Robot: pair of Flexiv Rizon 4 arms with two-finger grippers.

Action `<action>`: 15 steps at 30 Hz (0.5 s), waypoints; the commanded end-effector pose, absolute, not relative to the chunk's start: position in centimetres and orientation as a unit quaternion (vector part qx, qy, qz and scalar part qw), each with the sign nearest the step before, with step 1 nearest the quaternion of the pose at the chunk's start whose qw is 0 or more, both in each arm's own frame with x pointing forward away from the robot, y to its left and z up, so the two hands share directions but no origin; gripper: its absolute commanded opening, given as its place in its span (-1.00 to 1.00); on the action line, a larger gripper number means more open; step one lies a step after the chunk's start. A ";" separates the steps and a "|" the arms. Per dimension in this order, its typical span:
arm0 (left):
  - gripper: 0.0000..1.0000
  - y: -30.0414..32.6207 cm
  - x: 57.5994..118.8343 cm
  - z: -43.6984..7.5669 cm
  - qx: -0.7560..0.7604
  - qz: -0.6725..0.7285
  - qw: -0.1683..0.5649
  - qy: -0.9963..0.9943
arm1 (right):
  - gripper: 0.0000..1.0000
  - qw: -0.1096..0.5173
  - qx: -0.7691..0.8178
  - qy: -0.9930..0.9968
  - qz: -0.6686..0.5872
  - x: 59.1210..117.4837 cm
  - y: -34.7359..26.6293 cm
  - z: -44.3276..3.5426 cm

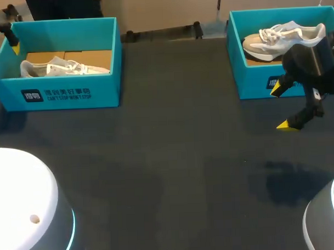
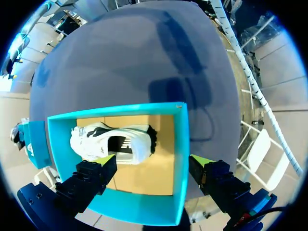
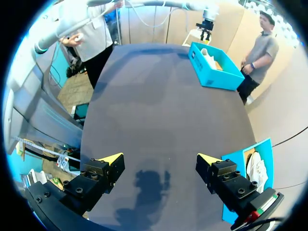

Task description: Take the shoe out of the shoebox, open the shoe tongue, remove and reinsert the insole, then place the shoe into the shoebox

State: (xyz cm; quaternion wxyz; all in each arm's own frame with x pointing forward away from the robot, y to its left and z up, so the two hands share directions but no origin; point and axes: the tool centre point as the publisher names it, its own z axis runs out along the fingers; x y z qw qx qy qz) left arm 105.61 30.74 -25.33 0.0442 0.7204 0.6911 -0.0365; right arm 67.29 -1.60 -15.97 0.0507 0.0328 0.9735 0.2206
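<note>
teal left shoebox (image 1: 72,92) holds white shoe (image 1: 60,67), right shoebox (image 1: 253,83) holds grey-white shoe (image 1: 284,37), left pincer (image 2: 154,160), right pincer (image 3: 160,159) spread

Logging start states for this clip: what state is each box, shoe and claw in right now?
left shoebox: open, no lid on it.
left shoe: inside the left shoebox, not held.
right shoebox: open, no lid on it.
right shoe: inside the right shoebox, not held.
left claw: open, empty, above the left shoebox.
right claw: open, empty, over the table.
</note>
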 end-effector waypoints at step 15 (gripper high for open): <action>1.00 30.0 103.4 -16.9 0.676 -0.017 0.035 0.736 | 1.00 0.046 0.217 0.949 0.223 70.2 -3.5 -16.1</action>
